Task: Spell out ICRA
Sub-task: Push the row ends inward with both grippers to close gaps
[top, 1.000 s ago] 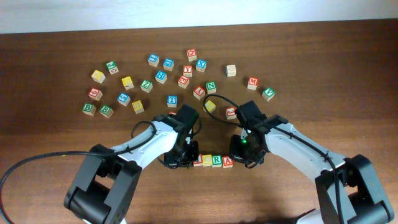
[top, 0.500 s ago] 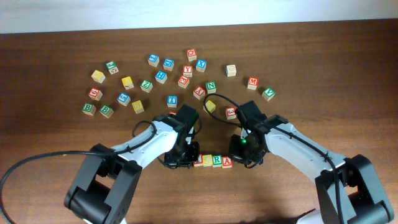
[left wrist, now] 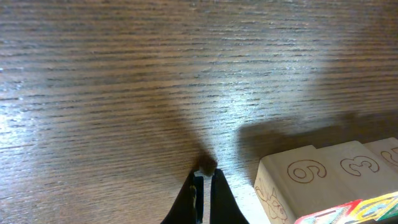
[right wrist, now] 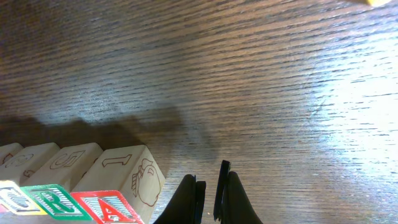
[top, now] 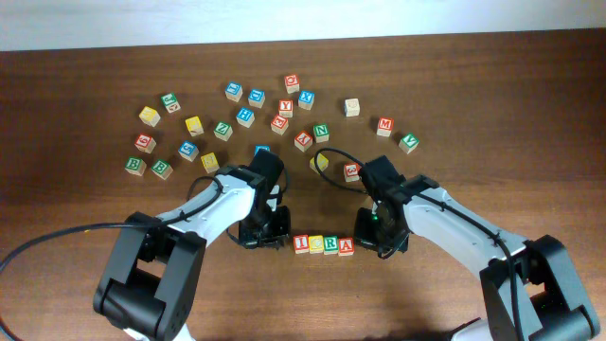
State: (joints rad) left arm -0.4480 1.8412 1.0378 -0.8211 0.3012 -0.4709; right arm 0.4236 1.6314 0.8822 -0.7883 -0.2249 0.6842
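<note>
Wooden letter cubes spell the word in the overhead view: the red I cube (top: 302,244), yellow C cube (top: 317,244), green R cube (top: 331,245) and red A cube (top: 347,247) sit side by side, touching, in one straight row near the front middle of the dark desk (top: 530,95). The left end effector (top: 267,236) stands near the I end with a gap of bare wood between them, and the right end effector (top: 379,241) stands just beside the A end. Other letter cubes (top: 244,116) lie scattered well behind the row. From the left wrist, the left end effector (left wrist: 206,190) has its fingers pressed together over bare wood, pinching nothing, while the end of the row shows at the lower right with a 6 and a 3 on its pale side faces. From the right wrist, the right end effector (right wrist: 210,193) has its fingers drawn close, only a thin slit between them, gripping nothing; the red A cube (right wrist: 121,180) lies just to their left, apart from them, with the green R cube (right wrist: 57,198) next along
</note>
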